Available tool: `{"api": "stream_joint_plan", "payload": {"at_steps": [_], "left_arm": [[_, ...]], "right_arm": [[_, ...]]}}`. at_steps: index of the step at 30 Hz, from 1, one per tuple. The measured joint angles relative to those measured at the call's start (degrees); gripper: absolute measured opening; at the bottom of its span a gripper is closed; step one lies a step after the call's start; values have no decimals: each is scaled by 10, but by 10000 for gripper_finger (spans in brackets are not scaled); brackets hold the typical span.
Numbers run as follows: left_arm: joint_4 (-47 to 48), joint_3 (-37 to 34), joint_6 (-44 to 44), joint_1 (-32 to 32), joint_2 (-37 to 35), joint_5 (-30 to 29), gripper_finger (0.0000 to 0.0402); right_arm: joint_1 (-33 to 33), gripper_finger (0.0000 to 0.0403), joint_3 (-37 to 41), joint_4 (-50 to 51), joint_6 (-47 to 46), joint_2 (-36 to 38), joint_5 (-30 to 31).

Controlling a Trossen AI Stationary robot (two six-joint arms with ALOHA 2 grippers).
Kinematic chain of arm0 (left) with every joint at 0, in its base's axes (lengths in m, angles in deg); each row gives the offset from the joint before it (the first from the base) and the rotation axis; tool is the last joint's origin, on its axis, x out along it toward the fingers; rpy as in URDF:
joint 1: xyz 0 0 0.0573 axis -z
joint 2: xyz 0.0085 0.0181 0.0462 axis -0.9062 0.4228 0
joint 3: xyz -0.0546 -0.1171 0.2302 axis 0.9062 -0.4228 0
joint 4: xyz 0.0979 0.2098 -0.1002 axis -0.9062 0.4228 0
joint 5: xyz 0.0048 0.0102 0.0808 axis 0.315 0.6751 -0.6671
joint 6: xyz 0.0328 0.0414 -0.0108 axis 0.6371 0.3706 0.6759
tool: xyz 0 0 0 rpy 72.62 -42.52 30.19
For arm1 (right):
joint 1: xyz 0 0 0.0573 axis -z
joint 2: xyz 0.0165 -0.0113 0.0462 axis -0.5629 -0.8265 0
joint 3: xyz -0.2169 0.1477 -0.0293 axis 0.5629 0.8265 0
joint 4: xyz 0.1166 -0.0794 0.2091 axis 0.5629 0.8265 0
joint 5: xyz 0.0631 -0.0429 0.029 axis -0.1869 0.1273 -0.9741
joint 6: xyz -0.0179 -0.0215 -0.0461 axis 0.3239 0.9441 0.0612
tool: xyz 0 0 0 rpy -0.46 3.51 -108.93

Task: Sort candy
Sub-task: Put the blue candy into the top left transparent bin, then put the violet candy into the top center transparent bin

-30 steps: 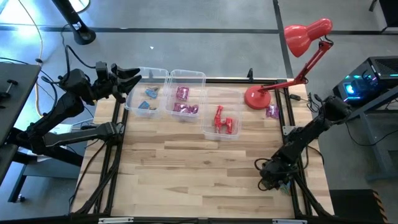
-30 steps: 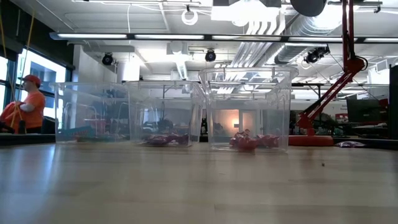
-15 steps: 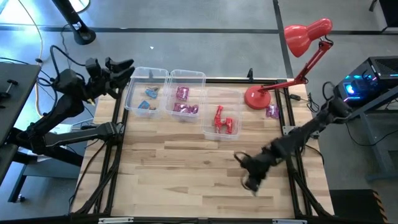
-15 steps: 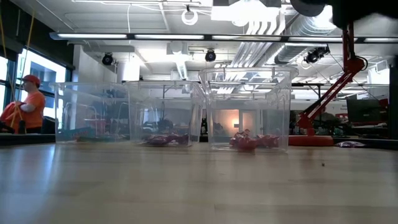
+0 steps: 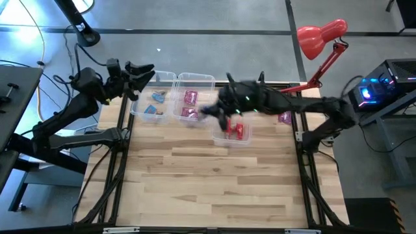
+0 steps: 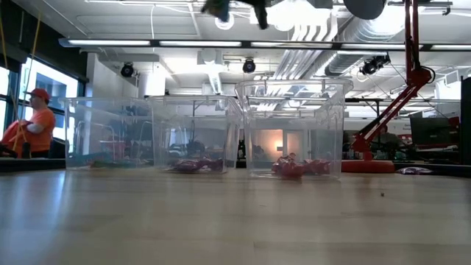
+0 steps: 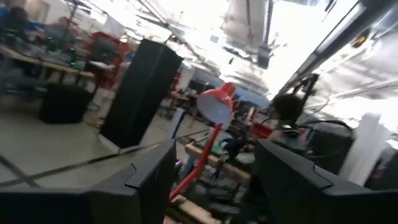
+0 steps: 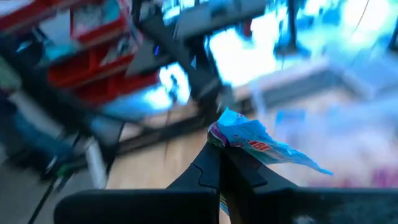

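High: right gripper (image 5: 209, 112) over the middle and right bins (image 5: 231, 123); left gripper (image 5: 140, 71) parked, fingers apart, by the left bin (image 5: 151, 97). Candy already sorted in 3 bins; 1 purple candy (image 5: 285, 117) left near the lamp base.
Low: bins hold sweets.
Right wrist: fingers clamped on a blue candy (image 8: 261, 143), prob. headed for the left bin.

Landmark: middle bin (image 5: 195, 97). Left bin (image 5: 152, 95) touches it on one side; right bin (image 5: 232, 119) sits on the other side, set nearer the surface's (image 5: 208, 175) front edge. Lamp base (image 5: 266, 101) lies beyond the right bin. Candy (image 5: 190, 97) lies in each bin; one piece (image 5: 285, 117) lies beside the lamp base.
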Motion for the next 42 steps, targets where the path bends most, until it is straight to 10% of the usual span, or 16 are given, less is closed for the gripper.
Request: {"api": "stream_joint_plan", "payload": {"at_steps": [18,34,42], "left_arm": [[-192,0,-42,0,-2,55,213],[-177,0,-56,2,-11,64,213],[-171,0,-56,3,-10,65,213]], "right_arm": [[87,3,-551,-87,-1,-504,-3],[93,267,-547,-88,-7,-497,46],[109,288,-555,-58,-45,-492,-70]]}}
